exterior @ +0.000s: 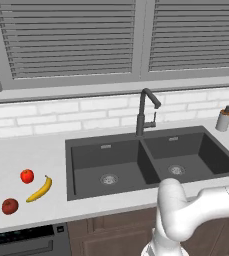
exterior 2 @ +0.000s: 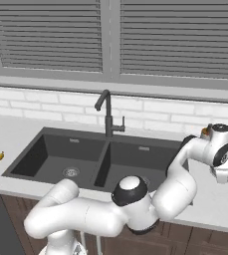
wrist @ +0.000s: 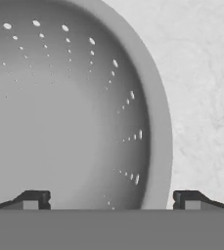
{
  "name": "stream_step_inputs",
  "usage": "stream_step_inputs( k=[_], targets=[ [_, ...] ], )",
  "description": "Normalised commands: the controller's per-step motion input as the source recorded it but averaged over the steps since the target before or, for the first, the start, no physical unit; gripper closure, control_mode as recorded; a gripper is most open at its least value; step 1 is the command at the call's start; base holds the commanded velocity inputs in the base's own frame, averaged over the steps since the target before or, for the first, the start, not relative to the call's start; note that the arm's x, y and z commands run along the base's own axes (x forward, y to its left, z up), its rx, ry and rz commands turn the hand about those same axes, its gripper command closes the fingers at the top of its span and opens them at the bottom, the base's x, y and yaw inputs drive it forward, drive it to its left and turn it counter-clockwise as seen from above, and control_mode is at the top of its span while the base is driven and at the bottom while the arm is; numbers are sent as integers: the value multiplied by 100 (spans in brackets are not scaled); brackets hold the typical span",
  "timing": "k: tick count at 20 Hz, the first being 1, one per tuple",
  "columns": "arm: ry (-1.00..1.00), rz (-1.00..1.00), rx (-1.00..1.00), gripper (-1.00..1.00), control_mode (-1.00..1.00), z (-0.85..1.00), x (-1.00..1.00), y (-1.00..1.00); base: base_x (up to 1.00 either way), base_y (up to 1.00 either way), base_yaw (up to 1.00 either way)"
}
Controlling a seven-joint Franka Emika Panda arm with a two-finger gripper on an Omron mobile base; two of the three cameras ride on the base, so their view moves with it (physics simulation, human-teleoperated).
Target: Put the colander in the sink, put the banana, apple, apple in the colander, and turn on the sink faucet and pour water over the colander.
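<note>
We see the gripper (wrist: 111, 200) spread wide and holding nothing — one fingertip (wrist: 35, 199) over the colander (wrist: 69, 112) bowl, the other outside its rim above the counter (wrist: 206, 97). Banana (exterior: 40, 189) and both apples (exterior: 27, 175) lie left of the sink (exterior: 86, 155).

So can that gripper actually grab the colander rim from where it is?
Probably yes: the open gripper hangs right over the colander, one fingertip inside, the other outside its rim, nothing between.
</note>
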Motion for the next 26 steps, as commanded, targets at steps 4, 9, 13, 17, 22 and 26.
stream_step_inputs(
  k=[4, 9, 13, 17, 22, 26],
  targets=[
    [8, -13, 0, 100, -100, -50, 0, -9, 0, 0, 0],
    [1, -7, 0, 100, -100, -35, -3, -1, 0, 0, 0],
    [-2, -4, 0, 100, -100, -23, 0, 12, 0, 0, 0],
    [-16, -17, 0, 100, -100, -13, -3, 19, 0, 0, 0],
    [-33, -25, 4, 100, -100, 4, -43, 11, 0, 0, 0],
    [-39, -4, 1, 100, -100, 32, -99, 47, 0, 0, 0]
  ],
)
